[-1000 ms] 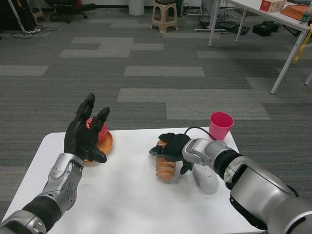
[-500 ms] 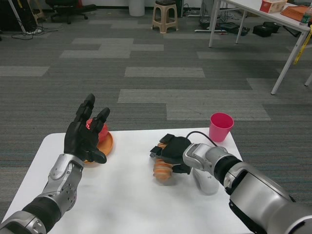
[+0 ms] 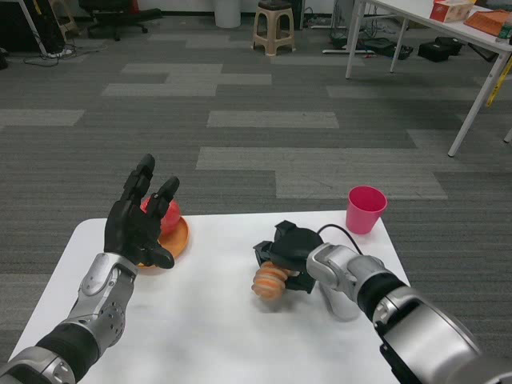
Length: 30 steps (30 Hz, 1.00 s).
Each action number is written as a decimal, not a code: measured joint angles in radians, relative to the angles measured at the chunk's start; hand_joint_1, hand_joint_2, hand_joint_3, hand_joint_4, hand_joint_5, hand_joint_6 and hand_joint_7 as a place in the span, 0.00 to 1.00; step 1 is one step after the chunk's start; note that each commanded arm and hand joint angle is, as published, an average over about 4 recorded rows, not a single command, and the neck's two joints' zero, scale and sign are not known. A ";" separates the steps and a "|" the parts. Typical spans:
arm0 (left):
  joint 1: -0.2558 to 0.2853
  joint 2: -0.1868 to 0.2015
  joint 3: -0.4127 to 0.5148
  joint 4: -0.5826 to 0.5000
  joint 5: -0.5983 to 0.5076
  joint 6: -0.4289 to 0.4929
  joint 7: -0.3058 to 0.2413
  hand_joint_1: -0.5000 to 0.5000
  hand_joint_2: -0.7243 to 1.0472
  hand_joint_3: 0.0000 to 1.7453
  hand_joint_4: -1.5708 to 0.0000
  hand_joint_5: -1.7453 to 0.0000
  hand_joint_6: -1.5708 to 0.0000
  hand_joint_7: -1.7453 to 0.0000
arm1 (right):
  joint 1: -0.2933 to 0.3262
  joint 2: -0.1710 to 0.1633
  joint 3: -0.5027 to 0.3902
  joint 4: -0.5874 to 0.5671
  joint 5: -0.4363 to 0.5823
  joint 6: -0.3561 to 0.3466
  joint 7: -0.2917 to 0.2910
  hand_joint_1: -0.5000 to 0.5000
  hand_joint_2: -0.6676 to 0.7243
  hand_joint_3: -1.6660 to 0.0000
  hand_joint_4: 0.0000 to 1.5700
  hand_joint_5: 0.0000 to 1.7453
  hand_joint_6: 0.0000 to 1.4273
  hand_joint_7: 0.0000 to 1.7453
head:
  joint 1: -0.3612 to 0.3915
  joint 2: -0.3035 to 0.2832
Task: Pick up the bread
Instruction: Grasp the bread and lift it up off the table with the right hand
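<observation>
The bread (image 3: 269,282), a ridged orange-brown roll, sits just above the white table (image 3: 208,336) near its middle. My right hand (image 3: 286,250) covers its top and right side, fingers curled over it and gripping it. My left hand (image 3: 138,218) is raised open over the table's left part, palm turned away from me and fingers spread upward, holding nothing.
An orange plate (image 3: 174,238) with a red fruit (image 3: 162,213) sits at the back left, partly hidden by my left hand. A pink cup (image 3: 366,209) stands at the back right corner. A white object (image 3: 339,296) lies under my right forearm.
My right hand has closed further over the bread. The left hand has stayed raised.
</observation>
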 measured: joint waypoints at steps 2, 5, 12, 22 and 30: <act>0.000 0.002 0.001 0.000 -0.001 -0.001 0.000 1.00 0.15 0.05 1.00 0.76 1.00 1.00 | 0.028 0.000 -0.043 -0.030 -0.002 -0.011 0.005 0.02 0.06 0.19 0.20 0.72 0.75 0.96 | 0.001 0.002; 0.000 0.008 0.001 0.000 -0.001 -0.002 0.000 1.00 0.15 0.05 1.00 0.76 1.00 1.00 | 0.062 -0.001 -0.098 -0.067 -0.003 -0.025 0.011 0.02 0.06 0.18 0.17 0.72 0.71 0.96 | 0.002 0.003; -0.002 0.013 0.003 0.000 -0.002 -0.004 0.000 1.00 0.15 0.05 1.00 0.76 1.00 1.00 | 0.140 -0.007 -0.205 -0.198 0.009 -0.068 0.008 0.01 0.05 0.15 0.14 0.78 0.67 0.96 | 0.006 0.004; -0.005 0.012 0.003 0.007 -0.002 -0.005 0.000 1.00 0.15 0.05 1.00 0.76 1.00 1.00 | 0.232 -0.041 -0.247 -0.416 0.199 -0.125 0.004 0.02 0.09 0.17 0.09 0.72 0.59 0.96 | 0.010 0.004; -0.018 0.009 0.002 0.015 -0.002 -0.005 0.000 1.00 0.15 0.05 1.00 0.76 1.00 1.00 | 0.315 -0.056 -0.278 -0.593 0.423 -0.135 -0.006 0.00 0.07 0.14 0.14 0.72 0.60 0.96 | 0.007 0.001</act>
